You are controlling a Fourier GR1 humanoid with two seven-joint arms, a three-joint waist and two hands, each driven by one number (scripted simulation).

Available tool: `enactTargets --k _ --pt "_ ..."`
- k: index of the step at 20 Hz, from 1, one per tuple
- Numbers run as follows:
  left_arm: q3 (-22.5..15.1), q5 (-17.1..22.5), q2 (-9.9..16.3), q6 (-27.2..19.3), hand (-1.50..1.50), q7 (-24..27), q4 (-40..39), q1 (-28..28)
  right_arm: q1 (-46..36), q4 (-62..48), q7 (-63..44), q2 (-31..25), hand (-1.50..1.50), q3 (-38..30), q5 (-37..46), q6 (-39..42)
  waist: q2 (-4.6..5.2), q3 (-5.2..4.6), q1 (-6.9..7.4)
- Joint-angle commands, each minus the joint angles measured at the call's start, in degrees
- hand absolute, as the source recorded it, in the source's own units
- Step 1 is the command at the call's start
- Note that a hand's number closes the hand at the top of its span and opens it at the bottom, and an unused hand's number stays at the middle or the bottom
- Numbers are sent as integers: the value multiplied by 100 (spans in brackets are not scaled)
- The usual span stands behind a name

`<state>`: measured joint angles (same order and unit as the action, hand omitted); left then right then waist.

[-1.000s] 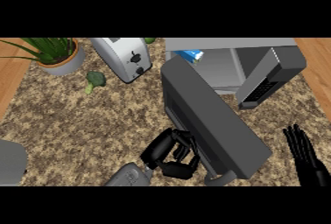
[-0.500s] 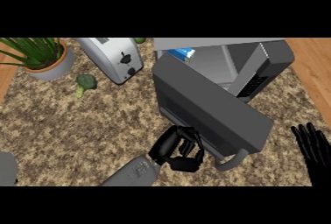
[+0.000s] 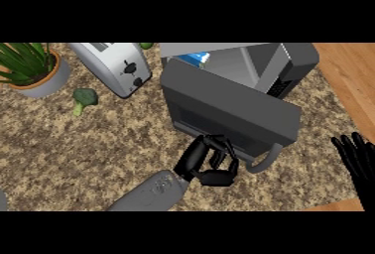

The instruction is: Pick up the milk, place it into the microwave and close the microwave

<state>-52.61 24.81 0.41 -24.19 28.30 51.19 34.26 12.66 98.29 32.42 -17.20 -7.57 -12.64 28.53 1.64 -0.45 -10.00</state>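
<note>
Milk carton (image 3: 196, 58) already sits inside the microwave (image 3: 282, 64), only its blue-white top showing past the half-open door (image 3: 227, 111). Left hand (image 3: 209, 161) has fingers curled, holding nothing, knuckles against the door's outer face near the handle (image 3: 265, 159); right hand (image 3: 357, 158) rests open at the right edge, fingers up. Door looks stiff and hinged, so I'd push flat on the face near the handle; the light carton could tip.
</note>
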Motion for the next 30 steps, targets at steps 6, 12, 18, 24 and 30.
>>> enactTargets --k 6,12,18,24,30 --pt "272 973 -39 -1139 150 299 42 513 -251 369 -346 -446 -150 -122 -176 219 87 -5 -245" --pt "309 1478 -40 -1640 -150 -37 -133 1172 -466 440 -558 -616 -150 -371 -533 222 106 12 -480" --pt "545 1916 -41 -1978 -150 -106 -440 1345 -1045 831 -368 -1435 150 -1102 440 -237 150 -11 -645" --pt "753 2397 -41 -2087 -150 104 -373 1600 -1319 781 -359 -1559 150 -1138 671 -377 253 6 -628" --pt "669 2672 -41 -2154 -150 277 -463 1643 -1574 651 -401 -1624 150 -1153 802 -500 339 19 -594"
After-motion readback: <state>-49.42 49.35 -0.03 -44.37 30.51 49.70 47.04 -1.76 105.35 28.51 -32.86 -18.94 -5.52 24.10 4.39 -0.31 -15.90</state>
